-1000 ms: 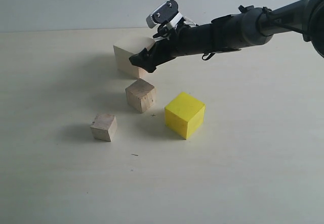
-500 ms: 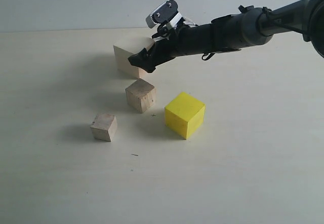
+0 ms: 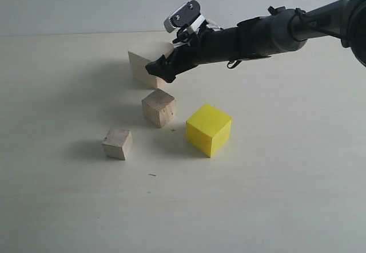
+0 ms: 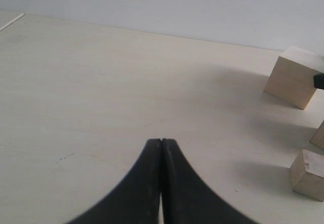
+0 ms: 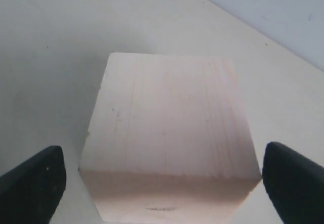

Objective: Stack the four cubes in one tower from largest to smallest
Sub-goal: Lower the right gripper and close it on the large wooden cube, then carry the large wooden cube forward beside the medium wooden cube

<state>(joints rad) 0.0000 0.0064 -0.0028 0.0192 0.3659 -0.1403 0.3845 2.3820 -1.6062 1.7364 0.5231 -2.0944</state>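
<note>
Lining up right tool (image 5: 164,178) over largest wood cube (image 5: 167,127), jaws spread wide, nothing gripped; left tool (image 4: 161,150) clenched, empty. Next, probably: lower, close squarely.

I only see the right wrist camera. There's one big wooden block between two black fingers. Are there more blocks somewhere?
Observer: Yes. The exterior view shows three more standing apart on the table: a yellow cube, a medium wooden cube and a small wooden cube. Nothing is stacked yet.
Operator: What's the other arm's hand doing?
Observer: The left gripper shows only in its own wrist view. Its jaws are pressed together with nothing between them.
</note>
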